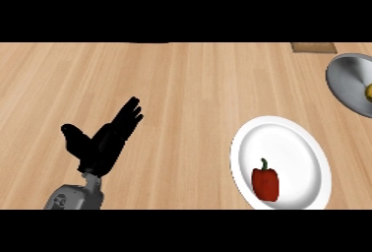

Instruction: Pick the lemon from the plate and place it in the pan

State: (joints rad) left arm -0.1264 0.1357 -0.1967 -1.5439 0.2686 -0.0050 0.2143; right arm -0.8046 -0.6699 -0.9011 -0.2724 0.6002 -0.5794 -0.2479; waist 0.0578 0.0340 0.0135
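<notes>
a yellow sliver of lemon (369, 92) lies in the pan (345, 81) at the far right, well apart from the left hand (105, 142). that hand rests near left, fingers straight and apart.

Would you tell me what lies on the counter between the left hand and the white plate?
Nothing: in the head view, only bare wooden counter separates the left hand from the white plate.
</notes>
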